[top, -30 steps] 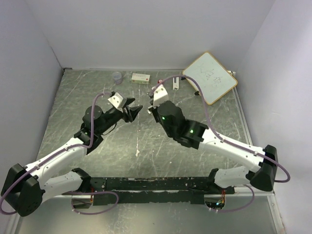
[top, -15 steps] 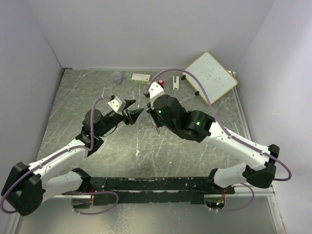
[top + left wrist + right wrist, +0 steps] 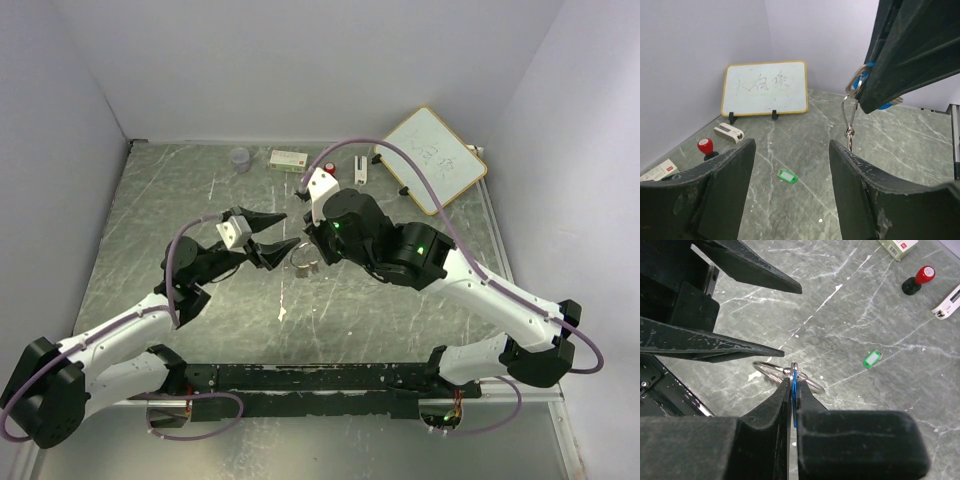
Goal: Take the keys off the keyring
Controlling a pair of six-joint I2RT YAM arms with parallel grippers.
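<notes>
My right gripper [image 3: 792,382] is shut on the blue key [image 3: 794,390], holding it edge-on above the table. The silver keyring [image 3: 775,374] hangs from that key, with a smaller ring linked to it. In the left wrist view the keyring [image 3: 850,112] dangles below the blue key [image 3: 863,75], just beyond my right finger. My left gripper [image 3: 292,231] stands open, its two fingers [image 3: 715,342] pointing at the ring from the left without touching it. The green key [image 3: 787,175] lies loose on the table, also visible in the right wrist view [image 3: 872,359].
A whiteboard [image 3: 430,158] leans at the back right. A red-and-black knob [image 3: 328,168], a white clip-like piece [image 3: 359,170], a small white box [image 3: 289,159] and a clear cup [image 3: 240,157] line the back edge. Walls close three sides.
My right arm has moved back toward me, bringing the key and ring up beside the left gripper. The left gripper has opened wider and turned toward the ring.
</notes>
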